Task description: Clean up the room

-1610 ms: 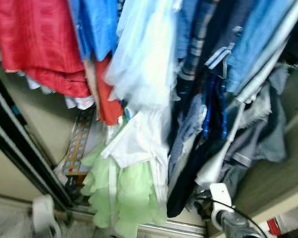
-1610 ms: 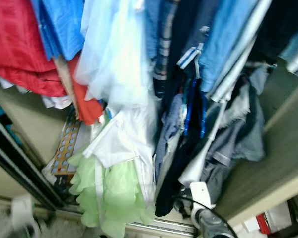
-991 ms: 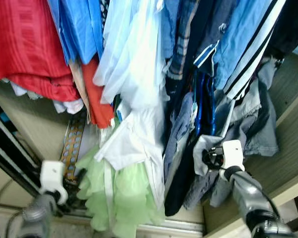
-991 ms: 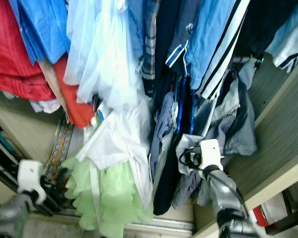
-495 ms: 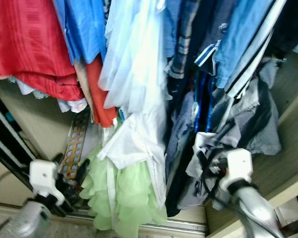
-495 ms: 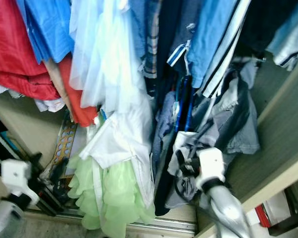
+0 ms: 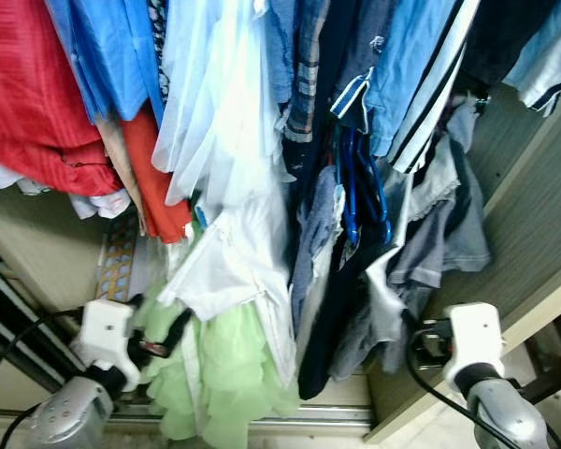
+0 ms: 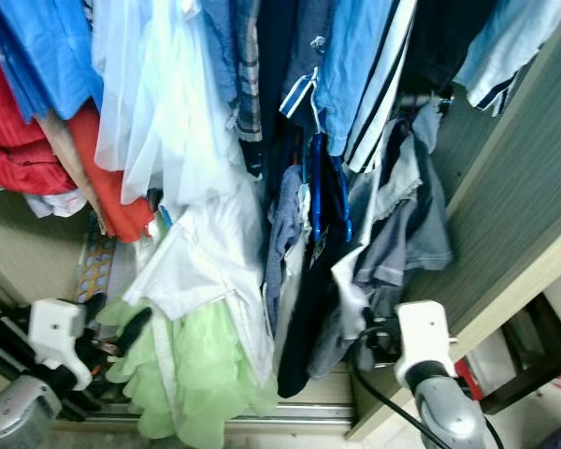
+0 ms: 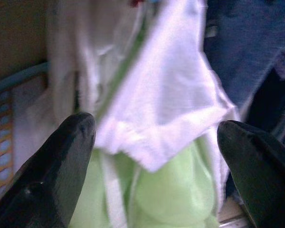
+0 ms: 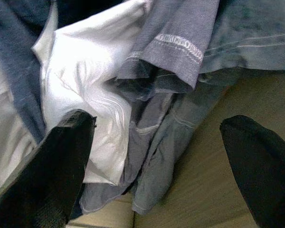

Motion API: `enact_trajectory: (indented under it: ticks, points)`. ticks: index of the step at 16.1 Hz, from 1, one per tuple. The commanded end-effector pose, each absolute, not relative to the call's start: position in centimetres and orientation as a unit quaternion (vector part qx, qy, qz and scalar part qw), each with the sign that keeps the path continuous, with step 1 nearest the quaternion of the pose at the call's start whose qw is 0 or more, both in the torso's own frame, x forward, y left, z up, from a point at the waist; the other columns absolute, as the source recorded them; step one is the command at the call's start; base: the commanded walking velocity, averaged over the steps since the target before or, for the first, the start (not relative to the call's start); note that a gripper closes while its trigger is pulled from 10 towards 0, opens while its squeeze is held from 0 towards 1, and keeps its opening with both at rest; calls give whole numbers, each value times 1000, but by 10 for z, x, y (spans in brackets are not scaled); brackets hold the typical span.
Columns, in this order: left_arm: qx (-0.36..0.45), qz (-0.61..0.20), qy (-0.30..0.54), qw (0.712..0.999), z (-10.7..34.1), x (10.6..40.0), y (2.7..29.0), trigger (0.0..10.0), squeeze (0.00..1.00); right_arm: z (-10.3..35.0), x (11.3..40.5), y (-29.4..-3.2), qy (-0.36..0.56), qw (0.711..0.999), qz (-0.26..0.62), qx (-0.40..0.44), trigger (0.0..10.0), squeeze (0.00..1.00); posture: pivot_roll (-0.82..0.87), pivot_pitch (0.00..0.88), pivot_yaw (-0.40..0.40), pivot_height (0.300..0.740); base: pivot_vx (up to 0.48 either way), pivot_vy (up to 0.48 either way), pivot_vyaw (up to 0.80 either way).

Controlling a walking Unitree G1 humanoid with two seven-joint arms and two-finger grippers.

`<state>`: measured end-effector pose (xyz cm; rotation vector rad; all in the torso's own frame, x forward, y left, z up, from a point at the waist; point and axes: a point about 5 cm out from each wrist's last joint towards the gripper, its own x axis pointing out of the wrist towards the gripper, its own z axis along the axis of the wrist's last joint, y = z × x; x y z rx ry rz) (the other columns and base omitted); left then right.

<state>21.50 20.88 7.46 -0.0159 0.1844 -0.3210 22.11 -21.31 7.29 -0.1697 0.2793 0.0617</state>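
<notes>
Hanging clothes crowd an open wardrobe. A white garment (image 7: pixel 234 271) hangs over a light green ruffled dress (image 7: pixel 229 374) low in the middle. My left gripper (image 7: pixel 168 334) is at the lower left, open, its fingers beside the green ruffles; its wrist view looks at the white garment (image 9: pixel 171 95) between the spread fingertips (image 9: pixel 78 130). To the right hang grey garments (image 7: pixel 430 243) with a white cloth (image 10: pixel 85 90) among them. My right gripper (image 7: pixel 423 341) is open just below and beside them, holding nothing.
Red (image 7: pixel 28 103), blue (image 7: pixel 112 56) and pale sheer (image 7: pixel 224 112) clothes hang above, with blue hangers (image 7: pixel 355 187) in the middle. The wardrobe's wooden side panel (image 7: pixel 533 206) stands close on the right. A sliding-door track (image 7: pixel 327 413) runs along the floor. A dotted board (image 7: pixel 117 257) leans at the back left.
The camera has shifted. My right gripper has risen, still close to the grey and white cloth it was against. The left gripper has edged towards the green dress.
</notes>
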Motion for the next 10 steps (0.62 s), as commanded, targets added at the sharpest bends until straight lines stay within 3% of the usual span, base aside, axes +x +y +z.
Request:
enact_trajectory:
  ticks: [1, 7, 9, 10]
  points:
    - [4, -156, 82, 984, 83, 217, 208, 10000, 0, 84, 226, -212, 120, 990, 38, -69, 10000, 0, 96, 10, -46, 740, 0, 0, 0]
    - [-17, -108, 22, 994, 109, 221, 221, 10000, 0, 166, 272, -185, -48, 996, 26, -77, 10000, 0, 108, 0, -86, 740, 0, 0, 0]
    - [-18, -105, 19, 994, 107, 202, 226, 10000, 0, 149, 265, -194, -47, 995, 16, -90, 10000, 0, 115, 0, -80, 740, 0, 0, 0]
    - [-18, -92, 33, 995, 100, 180, 235, 10000, 0, 132, 242, -206, -10, 997, 14, -80, 10000, 0, 89, 9, -70, 740, 0, 0, 0]
